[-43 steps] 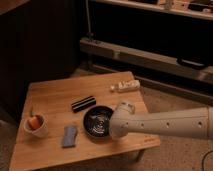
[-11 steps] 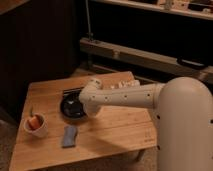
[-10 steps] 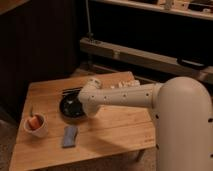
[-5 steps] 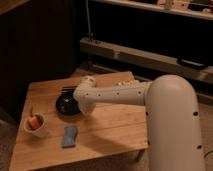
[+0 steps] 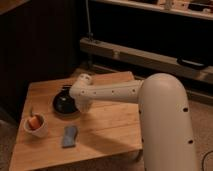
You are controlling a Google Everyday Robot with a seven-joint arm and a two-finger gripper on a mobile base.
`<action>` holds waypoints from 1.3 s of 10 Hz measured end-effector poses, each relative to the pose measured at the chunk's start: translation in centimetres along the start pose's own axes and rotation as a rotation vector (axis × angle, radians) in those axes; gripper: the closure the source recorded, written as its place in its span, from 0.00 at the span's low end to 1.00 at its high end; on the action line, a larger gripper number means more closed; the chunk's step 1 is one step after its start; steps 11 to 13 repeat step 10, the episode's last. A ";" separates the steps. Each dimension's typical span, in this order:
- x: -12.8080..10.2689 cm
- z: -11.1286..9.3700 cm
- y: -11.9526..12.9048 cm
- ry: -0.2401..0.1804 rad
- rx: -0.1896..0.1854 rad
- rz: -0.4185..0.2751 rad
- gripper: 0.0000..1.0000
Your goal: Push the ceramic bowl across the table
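The ceramic bowl [image 5: 63, 102], black, glossy, wide and shallow, sits on the left-centre of the light-brown wooden table [image 5: 110, 127]. My white arm [image 5: 125, 92] reaches in from the right across the table. My gripper [image 5: 79, 101] at its end is low against the bowl's right side and covers the right rim. The arm's rounded end hides most of the gripper.
A small white cup with orange contents [image 5: 36, 125] stands near the table's left front edge. A flat blue-grey object [image 5: 70, 136] lies in front of the bowl. A dark cabinet stands behind the table on the left, and a low shelf unit [image 5: 145, 55] runs behind it.
The arm has swept left and back across the table. The bowl has moved with it from the middle toward the left-centre. The small items at the back are now behind the arm.
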 end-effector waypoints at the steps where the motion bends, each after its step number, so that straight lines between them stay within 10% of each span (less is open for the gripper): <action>1: 0.4 0.1 -0.1 0.000 0.000 -0.001 1.00; 13: 2.6 0.4 -1.3 -0.004 0.002 -0.003 1.00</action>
